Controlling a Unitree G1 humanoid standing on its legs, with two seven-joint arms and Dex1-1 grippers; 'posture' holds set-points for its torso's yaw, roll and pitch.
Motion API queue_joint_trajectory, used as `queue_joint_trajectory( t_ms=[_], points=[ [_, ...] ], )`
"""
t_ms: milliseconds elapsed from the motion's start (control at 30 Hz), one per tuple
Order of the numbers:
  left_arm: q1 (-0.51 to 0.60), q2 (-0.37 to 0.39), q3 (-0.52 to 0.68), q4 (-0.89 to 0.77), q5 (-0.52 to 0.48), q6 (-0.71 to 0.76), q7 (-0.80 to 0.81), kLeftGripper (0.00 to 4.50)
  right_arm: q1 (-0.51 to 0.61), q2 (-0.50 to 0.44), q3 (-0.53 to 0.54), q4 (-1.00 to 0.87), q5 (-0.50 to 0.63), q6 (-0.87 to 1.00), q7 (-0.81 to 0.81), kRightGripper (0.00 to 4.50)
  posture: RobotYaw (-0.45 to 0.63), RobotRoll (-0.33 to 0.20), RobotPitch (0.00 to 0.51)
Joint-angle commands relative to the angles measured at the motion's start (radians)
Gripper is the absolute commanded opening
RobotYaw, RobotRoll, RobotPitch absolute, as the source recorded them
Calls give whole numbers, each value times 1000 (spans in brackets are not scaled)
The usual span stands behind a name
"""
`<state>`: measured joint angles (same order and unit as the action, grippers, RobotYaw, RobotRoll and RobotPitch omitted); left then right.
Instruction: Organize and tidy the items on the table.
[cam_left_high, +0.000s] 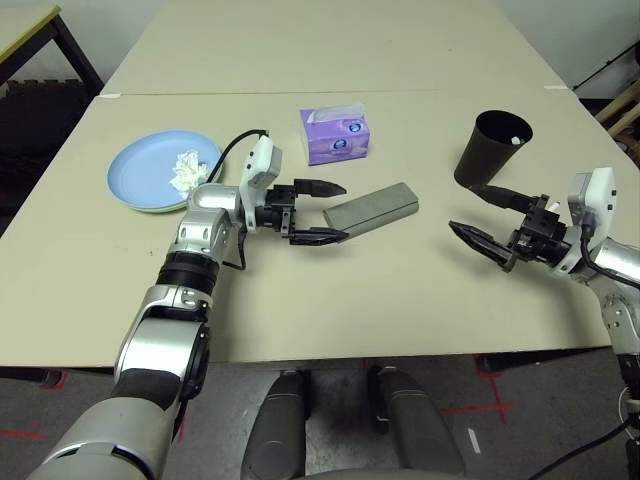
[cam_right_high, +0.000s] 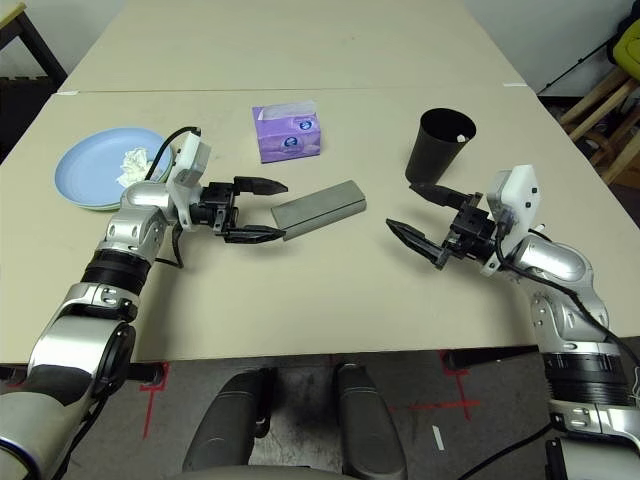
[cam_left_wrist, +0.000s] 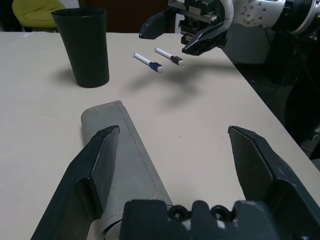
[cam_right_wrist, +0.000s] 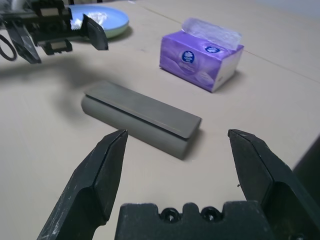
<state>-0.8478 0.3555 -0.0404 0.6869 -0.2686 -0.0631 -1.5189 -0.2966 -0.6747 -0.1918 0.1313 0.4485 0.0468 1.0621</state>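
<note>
A grey oblong glasses case (cam_left_high: 372, 209) lies flat on the table (cam_left_high: 300, 300), slanting toward the middle. My left gripper (cam_left_high: 335, 212) is open at the case's near end, its fingers (cam_left_wrist: 97, 165) spread wide, one right over that end, with no grip on it. Further left sits a light blue plate (cam_left_high: 150, 170) with a small crumpled white tissue (cam_left_high: 185, 170) on it; a pale green rim (cam_right_wrist: 116, 31) shows under the blue one. My right gripper (cam_left_high: 463, 208) hovers open and empty to the right of the case (cam_right_wrist: 142, 117).
A purple tissue box (cam_left_high: 335, 135) stands behind the case. A tall black cup (cam_left_high: 492, 148) stands just beyond my right gripper. Two white markers (cam_left_wrist: 148, 62) lie on the table to the right of the cup. A seam (cam_left_high: 400, 92) joins a second table behind.
</note>
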Motion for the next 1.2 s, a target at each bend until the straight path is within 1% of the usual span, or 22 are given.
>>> queue_joint_trajectory(
  t_ms=[33,100,233,367,500,633,667,733,867,967,1100,1200],
  points=[
    [30,5,-33,-9,14,-27,-29,4429,-4,-46,-17,41,-14,-21,39,4500,-18,0,150],
    [41,9,-44,-5,16,-42,-49,4429,-27,-97,-8,79,-39,-44,79,4500,-23,0,151],
    [54,6,-54,-12,5,-56,-73,4429,-68,-171,17,153,-87,-96,148,4500,-29,0,155],
    [71,-10,-54,-47,-18,-58,-85,4429,-122,-273,97,271,-218,-237,238,4500,-28,0,159],
    [82,-14,-61,-71,-19,-53,-85,4429,-193,-326,156,348,-290,-303,302,4500,-27,0,160],
    [83,-16,-65,-75,-16,-57,-84,4429,-291,-391,261,468,-435,-409,356,4500,-26,0,163],
    [82,-17,-66,-76,-16,-55,-83,4429,-316,-399,282,495,-462,-436,364,4500,-25,0,164],
    [78,-17,-65,-74,-17,-55,-80,4429,-400,-411,345,565,-546,-498,385,4500,-23,0,167],
    [77,-14,-63,-80,-18,-50,-74,4429,-534,-422,437,697,-662,-605,420,4500,-12,0,173],
    [78,-10,-59,-87,-21,-44,-66,4429,-621,-415,493,795,-740,-683,412,4500,-7,0,181],
    [80,-3,-53,-100,-26,-32,-51,4429,-714,-389,561,893,-838,-783,372,4500,3,0,196],
    [80,6,-50,-111,-30,-22,-44,4429,-757,-371,599,944,-894,-846,336,4500,11,0,203]
  ],
)
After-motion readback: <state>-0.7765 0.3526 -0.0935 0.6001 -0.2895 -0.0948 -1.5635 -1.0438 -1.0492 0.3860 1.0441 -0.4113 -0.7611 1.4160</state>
